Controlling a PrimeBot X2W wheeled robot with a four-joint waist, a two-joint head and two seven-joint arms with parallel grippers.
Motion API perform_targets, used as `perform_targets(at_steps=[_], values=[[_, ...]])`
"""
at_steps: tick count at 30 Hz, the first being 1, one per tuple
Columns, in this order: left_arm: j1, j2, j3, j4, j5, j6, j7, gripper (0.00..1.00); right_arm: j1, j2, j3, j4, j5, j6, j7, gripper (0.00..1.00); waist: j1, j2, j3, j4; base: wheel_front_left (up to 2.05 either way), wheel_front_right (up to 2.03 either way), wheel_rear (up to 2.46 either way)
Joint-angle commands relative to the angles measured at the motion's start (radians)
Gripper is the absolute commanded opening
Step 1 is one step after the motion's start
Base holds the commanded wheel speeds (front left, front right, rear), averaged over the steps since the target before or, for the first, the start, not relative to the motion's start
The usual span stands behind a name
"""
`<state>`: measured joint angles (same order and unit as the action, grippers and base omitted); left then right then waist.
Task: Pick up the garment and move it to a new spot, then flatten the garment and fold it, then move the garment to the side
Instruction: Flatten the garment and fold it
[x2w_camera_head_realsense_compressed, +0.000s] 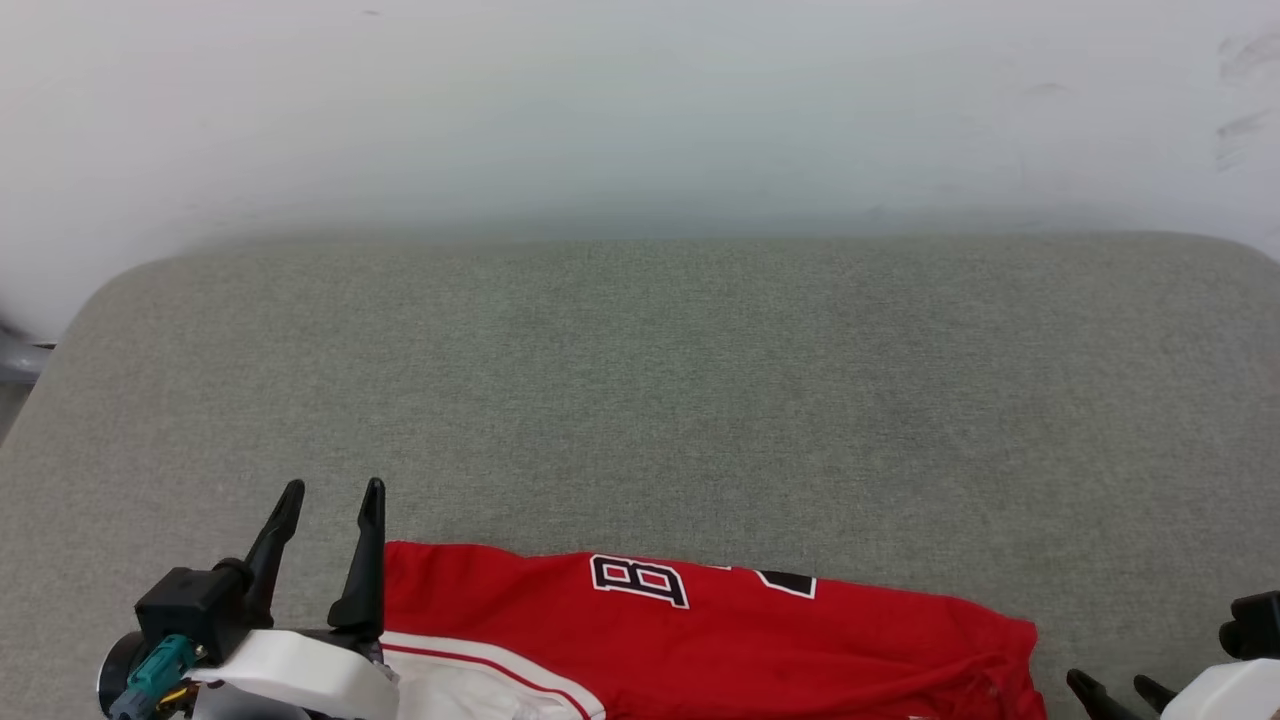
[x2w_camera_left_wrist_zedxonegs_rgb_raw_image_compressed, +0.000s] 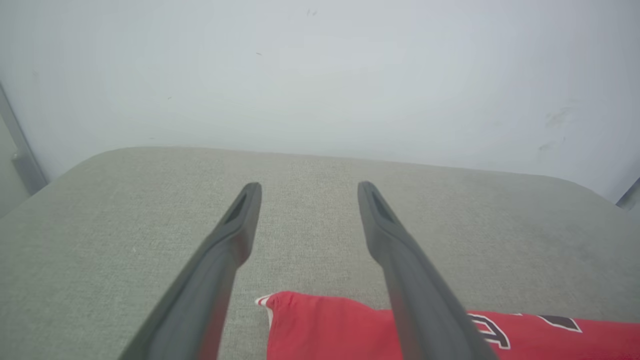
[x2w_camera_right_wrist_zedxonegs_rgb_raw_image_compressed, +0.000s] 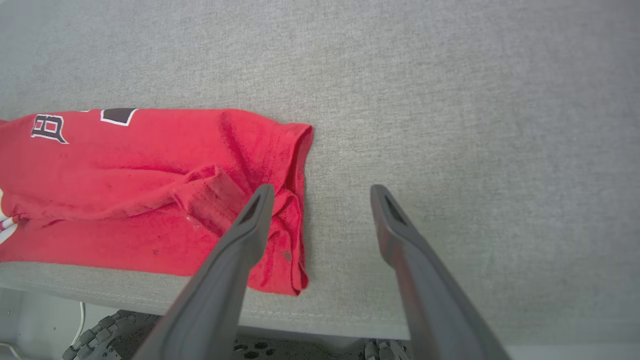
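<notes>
Your garment lies as a long red band of soft knit with the print facing up. Its rumpled hem end is just beside the right gripper, its other end just beside the left gripper. Both grippers are spread wide, holding nothing. The garment looks folded lengthwise; further folds and the move aside seem left. Under it is a grey woven pad.

head view down onto pad, left wrist low toward wall, right wrist steeply down, garment shared
</notes>
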<state>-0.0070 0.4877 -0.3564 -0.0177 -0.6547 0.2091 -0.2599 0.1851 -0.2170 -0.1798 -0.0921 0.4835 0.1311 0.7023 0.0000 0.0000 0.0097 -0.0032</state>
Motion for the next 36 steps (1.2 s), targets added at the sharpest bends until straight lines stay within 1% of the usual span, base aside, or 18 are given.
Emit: perform_targets(at_steps=[1,4,7,14,20,21,22,23,25,28,32,36], values=[[0.004,-0.008,0.006,-0.017,0.025,0.005,-0.006,1.00,0.009,0.006,0.001,-0.001,-0.003,-0.001,0.006,1.00,0.0000,0.0000,0.005,0.011,0.00,0.00,0.00],[0.021,-0.032,0.031,-0.054,0.091,0.013,-0.006,1.00,0.000,0.018,0.011,0.016,-0.002,-0.001,0.027,1.00,0.0000,0.0000,0.018,0.031,0.00,0.00,0.00],[0.025,-0.054,0.049,-0.083,0.128,0.011,-0.007,1.00,-0.017,0.028,0.024,0.043,0.002,-0.001,0.033,1.00,0.0000,0.0000,0.038,0.050,0.00,0.00,0.00],[0.023,-0.087,0.077,-0.129,0.182,-0.010,-0.006,1.00,-0.054,0.041,0.074,0.132,0.027,-0.001,0.028,1.00,0.0000,0.0000,0.095,0.086,0.00,0.00,0.00],[0.006,-0.112,0.090,-0.122,0.205,-0.031,-0.006,1.00,-0.063,0.063,0.116,0.224,0.058,-0.001,0.066,1.00,0.0000,0.0000,0.123,0.098,0.00,0.00,0.00],[0.006,-0.116,0.092,-0.119,0.207,-0.034,-0.006,1.00,-0.066,0.063,0.119,0.229,0.060,-0.001,0.065,0.48,0.0000,0.0000,0.125,0.098,0.00,0.00,0.00],[0.005,-0.118,0.093,-0.118,0.213,-0.039,-0.006,1.00,-0.071,0.064,0.121,0.233,0.062,-0.001,0.061,0.04,0.0000,0.0000,0.126,0.097,0.00,0.00,0.00],[0.007,-0.116,0.092,-0.111,0.217,-0.042,-0.006,1.00,-0.076,0.065,0.121,0.237,0.065,-0.001,0.055,0.00,0.0000,0.0000,0.124,0.096,0.00,0.00,0.00],[0.008,-0.114,0.095,-0.105,0.222,-0.051,-0.006,1.00,-0.086,0.063,0.121,0.233,0.065,-0.001,0.046,0.00,0.0000,0.0000,0.118,0.093,0.00,0.00,0.00],[0.011,-0.111,0.097,-0.095,0.229,-0.053,-0.006,1.00,-0.091,0.046,0.114,0.221,0.065,-0.001,0.031,0.00,0.0000,0.0000,0.100,0.086,0.00,0.00,0.00],[0.028,-0.113,0.098,-0.090,0.232,-0.049,-0.006,1.00,-0.106,0.028,0.108,0.192,0.071,-0.001,0.021,0.00,0.0000,0.0000,0.075,0.068,0.00,0.00,0.00],[0.045,-0.111,0.104,-0.085,0.226,-0.041,-0.005,1.00,-0.105,0.006,0.071,0.176,0.076,-0.001,0.038,0.00,0.0000,0.0000,0.048,0.048,0.00,0.00,0.00]])
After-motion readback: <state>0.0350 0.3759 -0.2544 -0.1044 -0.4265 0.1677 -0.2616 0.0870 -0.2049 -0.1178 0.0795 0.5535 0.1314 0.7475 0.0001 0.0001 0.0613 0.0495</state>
